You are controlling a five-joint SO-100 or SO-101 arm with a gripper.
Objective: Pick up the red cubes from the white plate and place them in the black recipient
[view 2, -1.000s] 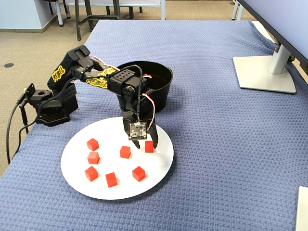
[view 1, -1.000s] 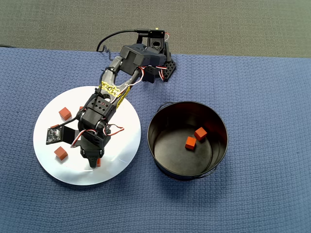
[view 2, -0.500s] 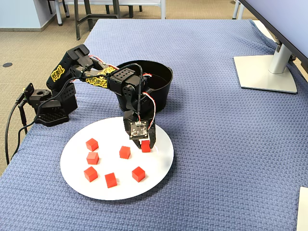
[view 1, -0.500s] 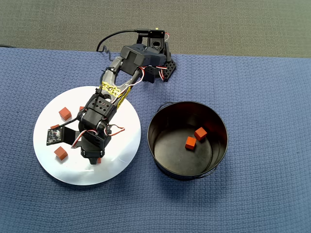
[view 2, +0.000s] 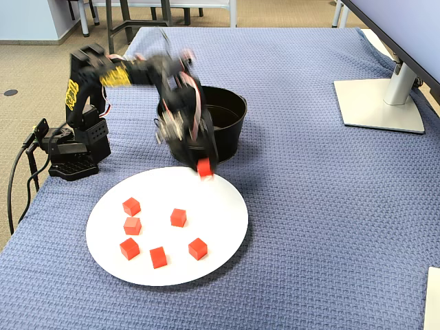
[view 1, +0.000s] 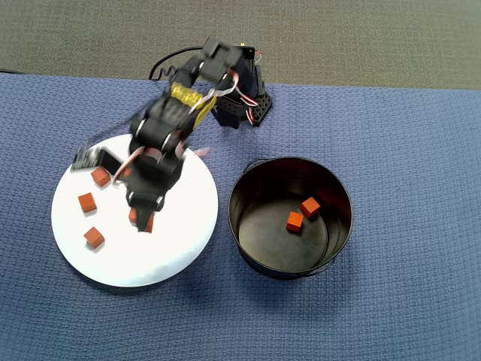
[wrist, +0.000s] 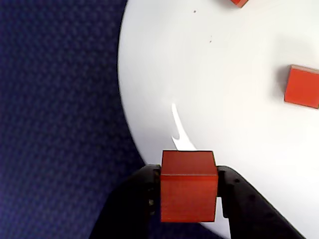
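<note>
My gripper (wrist: 188, 175) is shut on one red cube (wrist: 188, 194), black fingers pressed against its two sides. In the fixed view the gripper (view 2: 205, 169) holds this cube (view 2: 204, 166) in the air above the far edge of the white plate (view 2: 220, 237), just in front of the black recipient (view 2: 230, 130). Several more red cubes lie on the plate, among them one (view 2: 179, 217) near its middle and one (view 2: 131, 205) at its left. From overhead the arm is motion-blurred, and the gripper (view 1: 143, 222) hangs over the plate (view 1: 180, 241). The recipient (view 1: 331, 248) holds two cubes (view 1: 294, 221).
The arm's base (view 2: 72, 148) stands at the table's left edge in the fixed view. A monitor stand (view 2: 379, 104) sits at the far right. Blue cloth (view 1: 406, 150) covers the table, and grey floor lies beyond its top edge in the overhead view.
The gripper closed on the cube on the plate, then rose with it. The arm has risen almost straight up, uncovering another cube in the overhead view.
</note>
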